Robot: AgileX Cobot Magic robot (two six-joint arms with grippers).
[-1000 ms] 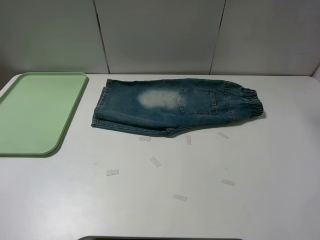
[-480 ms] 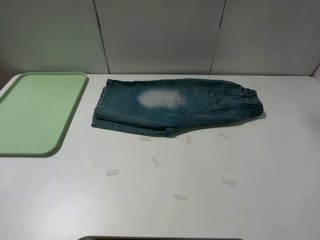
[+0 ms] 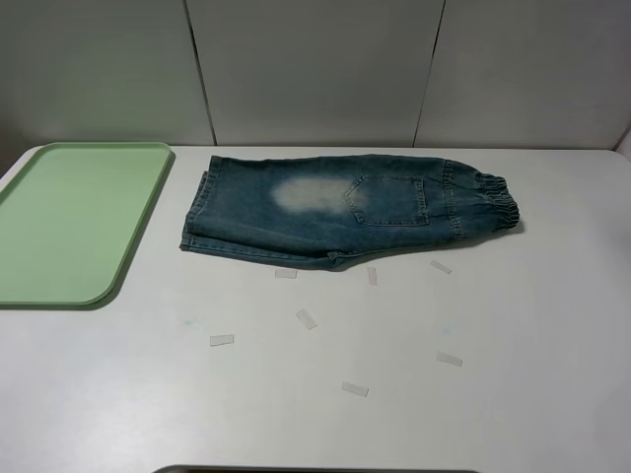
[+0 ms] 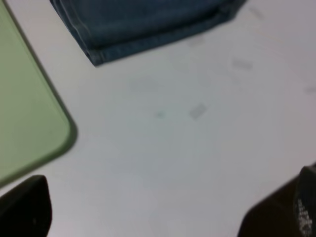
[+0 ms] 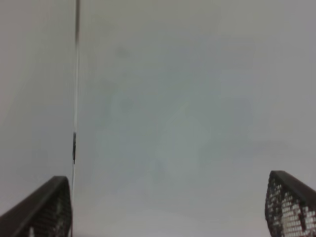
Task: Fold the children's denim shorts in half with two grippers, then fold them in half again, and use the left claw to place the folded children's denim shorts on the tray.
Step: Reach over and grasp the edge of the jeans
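okay, the children's denim shorts lie flat on the white table, towards the far edge and about mid-table. the elastic waistband points right, the leg hems left. one pale patch and one stitched pocket face up. the pale green tray sits at the far left, just beside the hems but not touching them, with nothing on it.

small white tape bits are scattered over the table on the near side of the shorts.

neither arm shows from the high camera. from its own wrist camera the left claw hangs above bare table, near the tray's rounded corner, with the hem end of the shorts beyond it. its two dark fingers stand wide apart, nothing between them.

the right gripper faces a plain pale surface crossed by one thin dark seam. its mesh-faced fingers are spread wide too, and empty. the shorts do not show in that view.
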